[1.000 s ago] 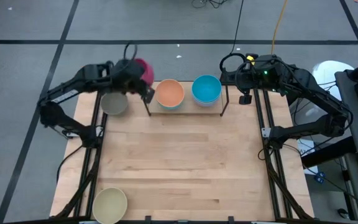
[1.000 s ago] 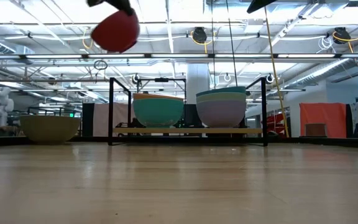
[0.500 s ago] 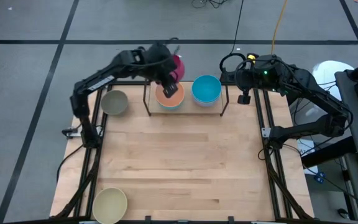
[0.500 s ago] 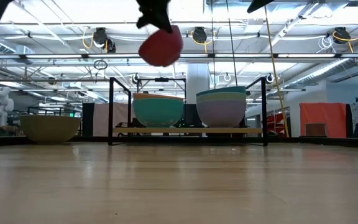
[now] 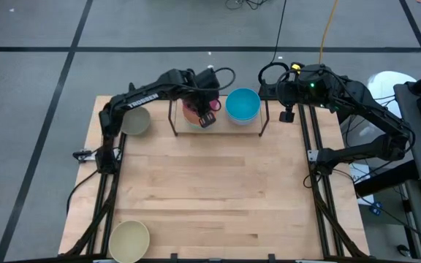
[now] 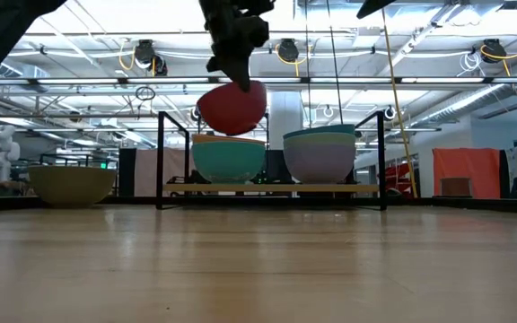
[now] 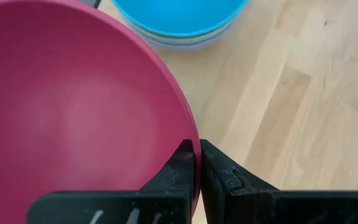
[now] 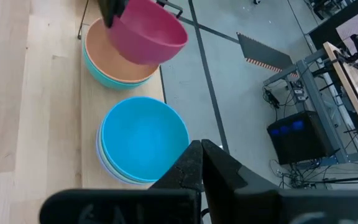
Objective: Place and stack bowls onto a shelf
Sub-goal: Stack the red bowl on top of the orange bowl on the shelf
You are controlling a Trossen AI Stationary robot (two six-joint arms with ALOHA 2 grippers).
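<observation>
My left gripper [image 7: 196, 163] is shut on a magenta bowl [image 6: 232, 108], which hangs just above the orange bowl [image 8: 114, 71] topping the left stack on the shelf [image 6: 272, 189]. The orange bowl nests in a cyan one [image 6: 229, 161]. On the shelf's right half, a blue bowl [image 5: 243, 104] tops the second stack [image 6: 319, 154]. An olive-grey bowl [image 5: 135, 120] sits on the table left of the shelf. A cream bowl [image 5: 129, 239] sits at the near left corner. My right gripper [image 8: 202, 163] waits, shut on nothing, above the shelf's right end. My left gripper pinches the magenta bowl's rim [image 7: 190, 134], one finger inside the bowl and one outside. The fingers slant down from above onto the rim's near right side. The bowl hangs lifted clear, mouth up and slightly tilted, over the orange bowl.
The shelf's black upright rods [image 5: 172, 120] [image 5: 263, 120] stand on either side of the two stacks. The wide wooden tabletop [image 5: 210, 190] spreads toward the near edge. The arms' black frame rails [image 5: 320, 183] run along both table sides.
My left gripper has carried the magenta bowl toward the table's right edge and down, from beyond the shelf's left end to just over the orange bowl. The wrist has rolled, and the bowl has turned from lying sideways to nearly mouth up.
</observation>
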